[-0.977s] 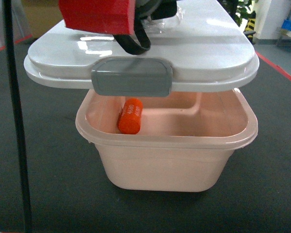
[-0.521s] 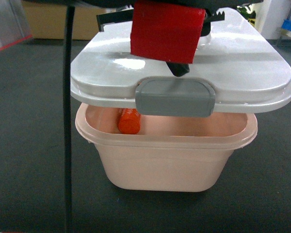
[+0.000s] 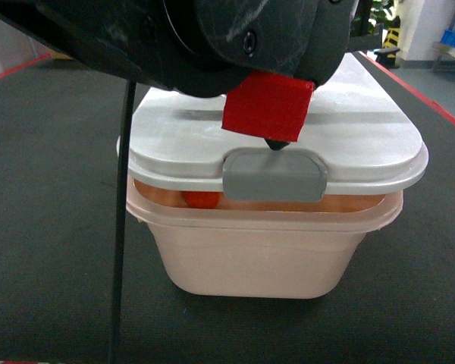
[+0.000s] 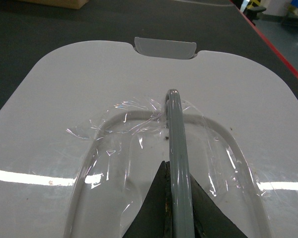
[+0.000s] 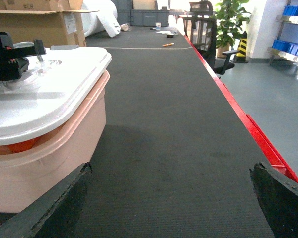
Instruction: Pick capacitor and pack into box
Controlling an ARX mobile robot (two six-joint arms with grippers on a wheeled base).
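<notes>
- We have the left gripper clamped on the lid's grey handle; the lid hangs just above the box.
- The orange capacitor lies inside the box, at about ten o'clock, showing through the gap.
- The right gripper stands wide apart, holding nothing, at about five o'clock of the box.
- We judge the lid stiff, light and glossy-slick; the handle is the sound hold, and the front clasp must line up with the rim.
</notes>
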